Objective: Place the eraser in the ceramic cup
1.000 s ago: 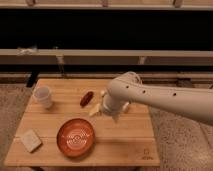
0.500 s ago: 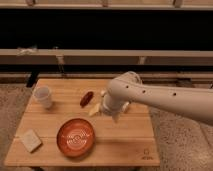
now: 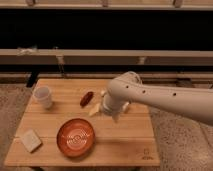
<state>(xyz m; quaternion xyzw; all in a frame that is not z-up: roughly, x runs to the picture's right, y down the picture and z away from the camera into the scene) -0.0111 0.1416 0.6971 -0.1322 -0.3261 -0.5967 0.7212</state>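
The small white ceramic cup (image 3: 43, 96) stands upright at the far left of the wooden table (image 3: 130, 145). The eraser (image 3: 31, 140), a pale flat block, lies near the table's front left corner. My gripper (image 3: 106, 108) hangs over the middle of the table at the end of the white arm (image 3: 160, 100). It is well to the right of the cup and far from the eraser. I see nothing in it.
A wide orange-red bowl (image 3: 75, 137) sits front center, between the eraser and the gripper. A dark red oblong object (image 3: 86, 98) lies just left of the gripper. A rail and dark wall run behind the table.
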